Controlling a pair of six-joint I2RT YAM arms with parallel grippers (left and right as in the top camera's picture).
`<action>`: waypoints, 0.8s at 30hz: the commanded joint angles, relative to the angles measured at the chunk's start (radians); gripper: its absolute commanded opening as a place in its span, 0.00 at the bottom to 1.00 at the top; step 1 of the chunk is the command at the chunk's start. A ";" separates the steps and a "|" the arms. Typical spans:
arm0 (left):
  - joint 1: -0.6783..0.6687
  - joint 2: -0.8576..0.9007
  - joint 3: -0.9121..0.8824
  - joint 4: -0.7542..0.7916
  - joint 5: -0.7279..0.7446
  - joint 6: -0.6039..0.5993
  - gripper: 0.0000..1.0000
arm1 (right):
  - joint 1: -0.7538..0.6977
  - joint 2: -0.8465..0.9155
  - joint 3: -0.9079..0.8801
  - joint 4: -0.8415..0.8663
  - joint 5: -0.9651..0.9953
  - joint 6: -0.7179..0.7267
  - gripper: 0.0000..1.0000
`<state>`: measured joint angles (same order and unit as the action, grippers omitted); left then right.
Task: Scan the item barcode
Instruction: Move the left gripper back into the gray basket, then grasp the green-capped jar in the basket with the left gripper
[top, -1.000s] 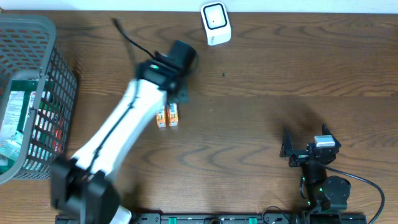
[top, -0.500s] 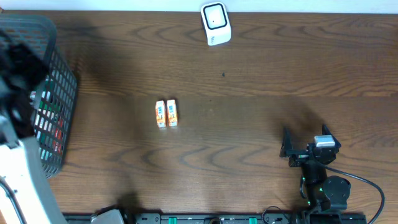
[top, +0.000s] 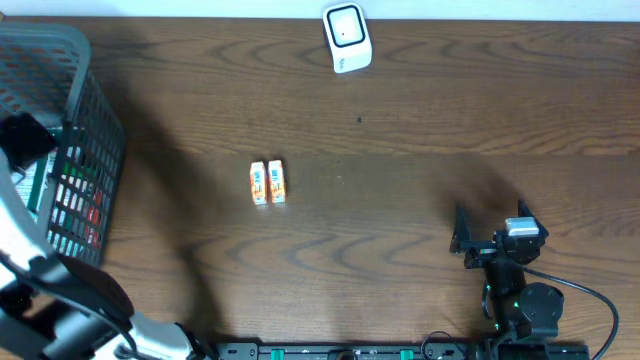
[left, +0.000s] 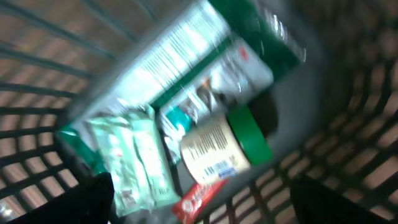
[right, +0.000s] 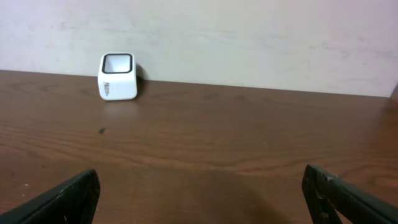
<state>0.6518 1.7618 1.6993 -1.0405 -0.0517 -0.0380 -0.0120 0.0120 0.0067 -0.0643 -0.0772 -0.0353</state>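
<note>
We see the item (top: 268, 183), a pair of small orange-and-white packs touching side by side. It lies flat on the bare wood of the bench (top: 420, 170), about midway between the far and near edges and somewhat toward the left end. Its long axis runs from the far edge toward the near edge, tilted only slightly. The paler ends point to the far edge, the more orange ends to the near one. We cannot make out a barcode on it, and nothing touches it.

The scanner (top: 346, 38), a white block with a dark window, stands at the far edge, well apart from the item and a little nearer the right end.

The left gripper (left: 202, 182) hangs over the grey mesh basket (top: 100, 130) at the left end of the bench, its fingers (left: 102, 199) spread wide with nothing between them. Below it in the basket, blurred, lie a green-and-white packet (left: 186, 56), a pale green soft pack (left: 134, 155) and a jar (left: 211, 155) with a green lid and a barcode label, on its side.

The right gripper (right: 200, 177) sits low by the near right corner, jaws spread wide and empty, facing the scanner across the bench.
</note>
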 joint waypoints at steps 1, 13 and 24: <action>-0.003 0.052 -0.003 -0.025 0.067 0.155 0.91 | -0.003 -0.005 -0.001 -0.004 0.001 0.012 0.99; 0.031 0.114 -0.007 -0.036 0.183 0.307 0.93 | -0.003 -0.005 -0.001 -0.004 0.001 0.012 0.99; 0.074 0.193 -0.049 -0.040 0.183 0.307 0.91 | -0.003 -0.005 -0.001 -0.004 0.001 0.012 0.99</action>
<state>0.7177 1.9305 1.6604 -1.0790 0.1207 0.2520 -0.0120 0.0120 0.0067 -0.0647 -0.0772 -0.0353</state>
